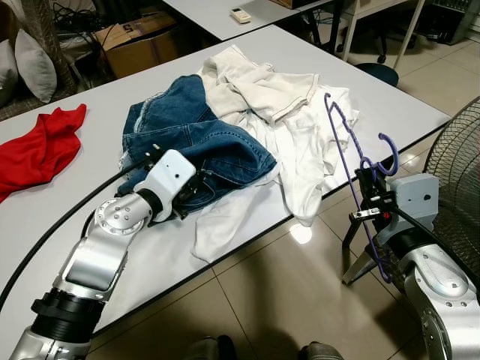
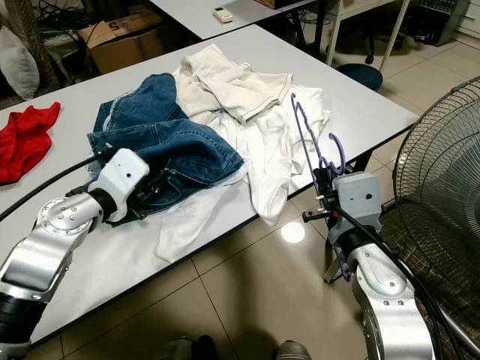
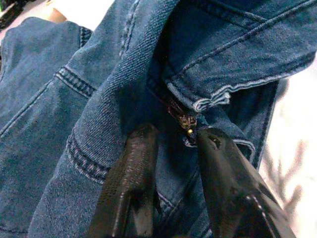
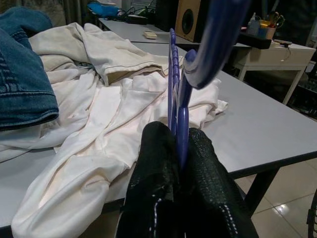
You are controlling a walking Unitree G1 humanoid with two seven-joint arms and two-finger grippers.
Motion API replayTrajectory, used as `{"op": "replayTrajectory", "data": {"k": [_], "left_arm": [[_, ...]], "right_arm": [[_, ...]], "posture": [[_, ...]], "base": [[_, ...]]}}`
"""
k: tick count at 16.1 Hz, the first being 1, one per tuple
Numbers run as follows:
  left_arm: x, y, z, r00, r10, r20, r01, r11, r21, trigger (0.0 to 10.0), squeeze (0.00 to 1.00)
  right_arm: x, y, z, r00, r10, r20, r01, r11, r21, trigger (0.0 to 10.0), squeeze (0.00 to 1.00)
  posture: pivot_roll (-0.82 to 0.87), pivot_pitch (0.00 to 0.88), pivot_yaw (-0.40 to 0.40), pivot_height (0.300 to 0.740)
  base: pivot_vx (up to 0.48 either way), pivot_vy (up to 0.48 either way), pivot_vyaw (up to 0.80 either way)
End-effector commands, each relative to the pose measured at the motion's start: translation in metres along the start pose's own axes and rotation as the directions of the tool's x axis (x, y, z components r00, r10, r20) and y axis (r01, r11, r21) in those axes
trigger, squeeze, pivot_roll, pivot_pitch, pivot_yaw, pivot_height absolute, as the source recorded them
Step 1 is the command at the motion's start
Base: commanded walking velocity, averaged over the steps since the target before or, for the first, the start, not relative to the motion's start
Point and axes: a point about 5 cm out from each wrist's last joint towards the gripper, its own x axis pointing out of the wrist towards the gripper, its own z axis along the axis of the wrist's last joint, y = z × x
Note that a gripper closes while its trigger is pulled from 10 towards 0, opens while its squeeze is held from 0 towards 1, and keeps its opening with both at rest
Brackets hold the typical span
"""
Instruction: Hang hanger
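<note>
A purple plastic hanger (image 1: 341,142) stands upright off the table's near right edge, its hook curling beside my right gripper (image 1: 369,196). That gripper is shut on the hanger's neck, just below the hook, and in the right wrist view the fingers (image 4: 153,163) pinch the purple bar (image 4: 181,94). Blue jeans (image 1: 202,135) lie crumpled mid-table, partly over white garments (image 1: 300,150) and a beige one (image 1: 255,86). My left gripper (image 1: 196,196) rests on the jeans' near edge. Its fingers (image 3: 133,163) stand slightly apart, open, over the denim by the zipper (image 3: 187,121).
A red cloth (image 1: 41,146) lies at the table's (image 1: 390,97) left. A large fan (image 1: 457,172) stands close on the right of my right arm. A cardboard box (image 1: 135,41), a dark stool (image 1: 377,71) and a second table holding a remote (image 1: 240,13) lie beyond.
</note>
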Motion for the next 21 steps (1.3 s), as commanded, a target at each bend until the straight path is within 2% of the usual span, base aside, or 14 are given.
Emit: {"op": "replayTrajectory", "data": {"k": [1,4,8,9,12,13,15,16,17,18,20,21], "left_arm": [[0.001,0.000,0.000,1.000,0.014,0.002,-0.014,1.000,-0.021,10.0,0.00],[0.011,-0.009,0.007,0.999,0.019,0.043,-0.013,0.992,-0.127,10.0,0.00],[0.021,-0.010,0.002,0.997,0.071,0.000,-0.070,0.986,-0.150,10.0,0.00],[0.021,-0.009,0.001,0.997,0.075,-0.004,-0.075,0.991,-0.114,0.6,0.00],[0.021,-0.007,0.004,0.997,0.077,0.017,-0.075,0.990,-0.116,0.0,0.00],[0.022,-0.005,0.009,0.997,0.069,0.044,-0.062,0.988,-0.144,0.0,0.00],[0.024,0.005,0.027,0.993,0.063,0.096,-0.047,0.986,-0.159,0.0,0.00],[0.024,0.009,0.030,0.992,0.068,0.105,-0.051,0.986,-0.156,0.0,0.00],[0.024,0.020,0.042,0.987,0.086,0.134,-0.065,0.986,-0.154,0.0,0.00],[0.023,0.039,0.055,0.978,0.130,0.165,-0.108,0.985,-0.138,0.0,0.00],[0.018,0.067,0.070,0.958,0.208,0.196,-0.188,0.975,-0.117,0.0,0.00],[0.016,0.073,0.072,0.954,0.226,0.198,-0.207,0.972,-0.112,0.0,0.00]], "right_arm": [[-0.001,-0.002,0.004,1.000,-0.011,0.017,0.011,1.000,-0.007,10.0,0.00],[0.000,-0.002,0.004,1.000,-0.011,0.018,0.012,1.000,-0.006,10.0,0.00],[-0.001,-0.002,0.004,1.000,-0.016,0.018,0.016,1.000,-0.008,10.0,0.00],[-0.002,-0.002,0.004,1.000,-0.019,0.017,0.019,1.000,-0.008,10.0,0.00],[-0.003,-0.001,0.004,1.000,-0.003,0.016,0.003,1.000,0.000,10.0,0.00],[-0.004,0.004,0.007,0.997,0.067,0.032,-0.067,0.998,0.018,10.0,0.00],[-0.016,0.014,0.019,0.946,0.319,0.064,-0.324,0.941,0.098,10.0,0.00],[-0.020,0.015,0.020,0.931,0.358,0.066,-0.364,0.925,0.111,10.0,0.00],[-0.032,0.015,0.023,0.885,0.462,0.059,-0.466,0.875,0.132,10.0,0.00],[-0.045,0.014,0.023,0.835,0.549,0.037,-0.547,0.821,0.164,10.0,0.00],[-0.053,0.005,0.022,0.804,0.595,0.007,-0.586,0.790,0.179,10.0,0.00],[-0.054,0.004,0.023,0.797,0.604,0.007,-0.594,0.782,0.191,10.0,0.00]], "posture": [[-0.21,0.095,0.145,0.740],[-0.21,0.100,0.147,0.740],[-0.22,0.105,0.155,0.740],[-0.22,0.105,0.158,0.740],[-0.22,0.104,0.158,0.740],[-0.21,0.102,0.159,0.740],[-0.21,0.097,0.160,0.740],[-0.21,0.097,0.160,0.740],[-0.21,0.094,0.162,0.740],[-0.21,0.092,0.163,0.740],[-0.21,0.090,0.163,0.740],[-0.21,0.088,0.163,0.740]], "base": [[0.000,0.000,0.00],[0.000,0.000,0.00],[0.000,0.000,0.00],[0.000,0.000,0.00],[0.000,0.000,0.00],[0.000,0.000,0.00],[0.000,0.000,0.00],[0.000,0.000,0.00],[0.000,0.000,0.00],[0.000,0.000,0.00],[0.000,0.000,0.00],[0.000,0.000,0.00]]}}
